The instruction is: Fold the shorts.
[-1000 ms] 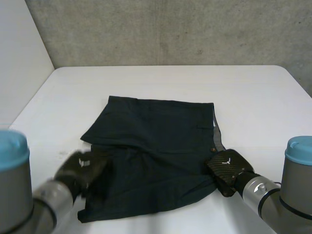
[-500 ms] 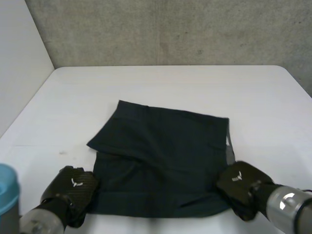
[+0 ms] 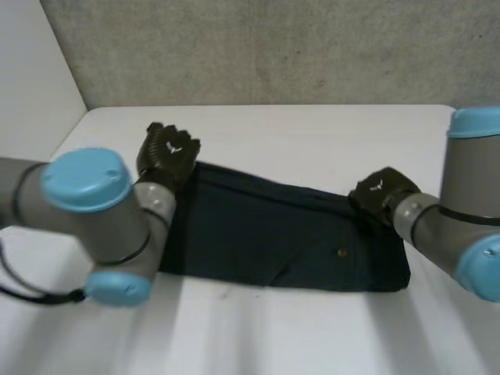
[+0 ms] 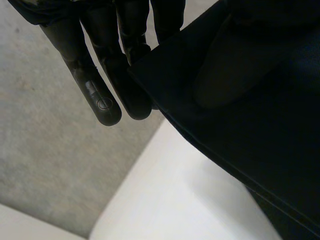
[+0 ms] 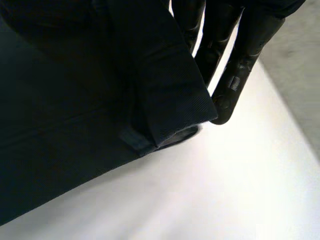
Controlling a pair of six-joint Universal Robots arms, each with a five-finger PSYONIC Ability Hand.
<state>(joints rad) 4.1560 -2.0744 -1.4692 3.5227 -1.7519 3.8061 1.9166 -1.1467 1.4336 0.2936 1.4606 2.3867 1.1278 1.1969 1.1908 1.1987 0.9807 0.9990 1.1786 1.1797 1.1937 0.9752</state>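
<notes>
- Left hand (image 3: 168, 152): fingers (image 4: 100, 97) straight, pinching a corner of the shorts (image 3: 281, 242) against the thumb.
- Right hand (image 3: 383, 191): fingers (image 5: 232, 82) straight, pinching the other far corner.
- Both arms reach forward.

So the shorts (image 3: 281, 242) lie across the middle of the table (image 3: 312, 129) as a band running left to right, slanting nearer the robot on the right. The left hand (image 3: 166, 152) sits on the far left corner and the right hand (image 3: 380, 191) on the far right corner. In both wrist views the cloth edge lies over the fingers, probably pinched, though the thumbs are mostly hidden. A wall (image 3: 273, 47) stands behind the table.
</notes>
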